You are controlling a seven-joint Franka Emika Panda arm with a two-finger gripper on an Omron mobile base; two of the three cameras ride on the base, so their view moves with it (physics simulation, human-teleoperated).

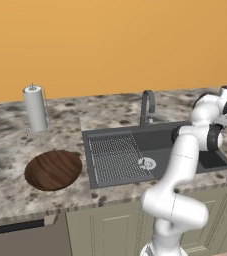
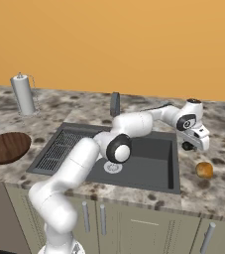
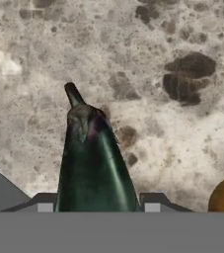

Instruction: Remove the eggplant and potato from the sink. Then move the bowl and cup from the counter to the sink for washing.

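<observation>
The gripper [image 3: 98, 203] is clamped on the eggplant [image 3: 93, 158] — its two fingertips [image 3: 44, 202] sit against either side of the dark body, stem pointing away from the hand. It hangs over the counter [image 3: 148, 59], just past the right rim of the sink [image 2: 148, 163]. The potato [image 2: 204, 170] lies on the counter close beside and below the gripper — the bowl [image 1: 53, 170] rests far off beyond the sink.

We find no writing, label, brand, number or sign that can be read in any of these views.
</observation>
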